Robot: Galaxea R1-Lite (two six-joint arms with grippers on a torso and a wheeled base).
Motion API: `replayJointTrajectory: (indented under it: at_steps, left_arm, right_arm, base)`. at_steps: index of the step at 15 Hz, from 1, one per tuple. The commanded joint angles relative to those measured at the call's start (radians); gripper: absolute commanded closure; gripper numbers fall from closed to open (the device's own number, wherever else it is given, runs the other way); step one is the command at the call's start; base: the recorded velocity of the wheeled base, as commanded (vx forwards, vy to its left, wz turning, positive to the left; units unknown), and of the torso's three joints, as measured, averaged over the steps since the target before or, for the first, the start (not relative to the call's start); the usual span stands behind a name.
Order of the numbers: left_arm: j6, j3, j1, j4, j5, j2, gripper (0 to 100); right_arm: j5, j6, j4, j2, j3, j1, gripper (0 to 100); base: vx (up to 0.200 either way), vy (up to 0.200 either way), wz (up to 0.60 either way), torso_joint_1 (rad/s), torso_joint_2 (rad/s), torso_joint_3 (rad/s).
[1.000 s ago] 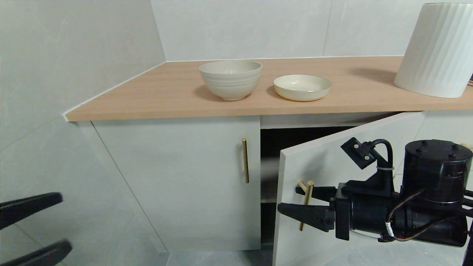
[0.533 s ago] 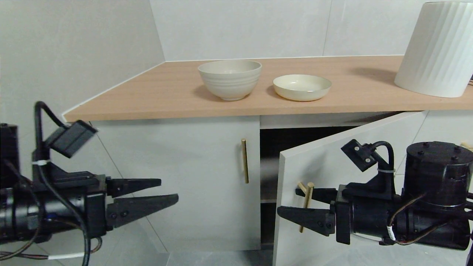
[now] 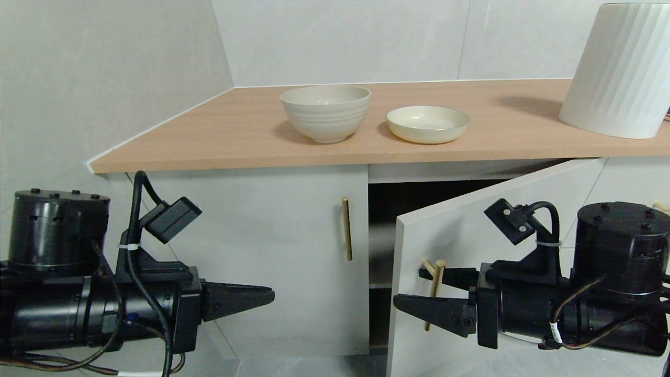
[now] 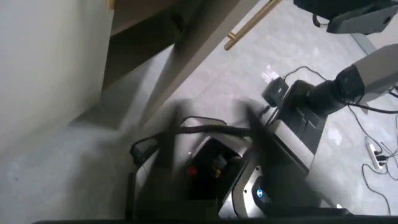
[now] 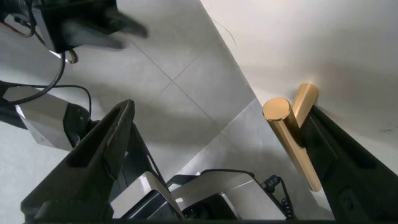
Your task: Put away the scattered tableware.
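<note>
- Found right end effector [image 3: 408,285] released, straddling brass cabinet-door handle [image 3: 435,283].
- Found left end effector [image 3: 268,297] nearly closed.
- Logged ribbed bowl [image 3: 325,112] beside shallow dish [image 3: 427,123] on table [image 3: 235,141].

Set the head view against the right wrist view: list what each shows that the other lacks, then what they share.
Head view adds: the wooden countertop carrying the ribbed bowl and the shallow dish side by side, the white ribbed container, and the closed left door.
Right wrist view adds: a broad stretch of tiled floor below, where the head view catches a thin strip.
Shared: the open door with its gold handle, and the right pincer open, a finger on each side of that handle.
</note>
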Motion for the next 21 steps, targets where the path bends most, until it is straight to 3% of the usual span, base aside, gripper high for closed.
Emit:
replayJointTrajectory:
  at_steps: [1, 3, 6, 7, 8, 10, 11, 13, 17, 19, 20, 21]
  left_arm:
    - [-0.002, -0.004, -0.018, -0.033, 0.0, 0.025, 100]
    - [-0.016, -0.037, -0.066, -0.11, 0.001, 0.097, 100]
    - [-0.068, -0.127, -0.129, -0.235, 0.018, 0.226, 100]
    - [-0.108, -0.196, -0.173, -0.272, 0.037, 0.292, 100]
    - [-0.128, -0.219, -0.207, -0.292, 0.052, 0.332, 100]
    - [-0.132, -0.202, -0.248, -0.349, 0.07, 0.374, 100]
    - [-0.166, -0.162, -0.293, -0.449, 0.167, 0.403, 100]
    - [-0.2, -0.159, -0.314, -0.533, 0.273, 0.42, 100]
    - [-0.195, -0.107, -0.405, -0.567, 0.281, 0.509, 100]
    - [-0.198, -0.11, -0.409, -0.685, 0.281, 0.561, 100]
    - [-0.198, -0.112, -0.409, -0.699, 0.281, 0.565, 100]
    - [-0.201, -0.112, -0.409, -0.847, 0.281, 0.617, 100]
  right_arm:
    - [0.0, -0.001, 0.002, 0.0, 0.0, 0.0, 0]
    - [0.0, -0.001, 0.002, -0.006, 0.0, 0.0, 0]
    - [0.0, -0.002, 0.002, -0.017, 0.002, 0.0, 0]
    - [0.0, -0.005, 0.002, -0.022, 0.005, 0.0, 0]
    - [0.0, -0.007, 0.002, -0.023, 0.009, 0.0, 0]
    - [0.001, -0.008, 0.002, -0.025, 0.016, 0.0, 0]
    - [0.0, -0.021, 0.002, -0.026, 0.016, 0.0, 0]
    - [0.0, -0.027, 0.002, -0.034, 0.016, 0.0, 0]
    - [0.001, -0.027, 0.005, -0.031, 0.022, 0.0, 0]
    - [0.0, -0.028, 0.009, -0.031, 0.023, 0.0, 0]
    - [0.0, -0.028, 0.009, -0.032, 0.023, 0.0, 0]
    - [0.0, -0.028, 0.015, -0.034, 0.023, -0.002, 0]
  base:
    - [0.0, 0.0, 0.0, 0.0, 0.0, 0.0]
    - [0.0, 0.0, 0.0, 0.0, 0.0, 0.0]
    - [0.0, 0.0, 0.0, 0.0, 0.0, 0.0]
    - [0.0, 0.0, 0.0, 0.0, 0.0, 0.0]
    - [0.0, 0.0, 0.0, 0.0, 0.0, 0.0]
    - [0.0, 0.0, 0.0, 0.0, 0.0, 0.0]
    - [0.0, 0.0, 0.0, 0.0, 0.0, 0.0]
    - [0.0, 0.0, 0.0, 0.0, 0.0, 0.0]
    - [0.0, 0.0, 0.0, 0.0, 0.0, 0.0]
    - [0.0, 0.0, 0.0, 0.0, 0.0, 0.0]
    - [0.0, 0.0, 0.0, 0.0, 0.0, 0.0]
    - [0.0, 0.0, 0.0, 0.0, 0.0, 0.0]
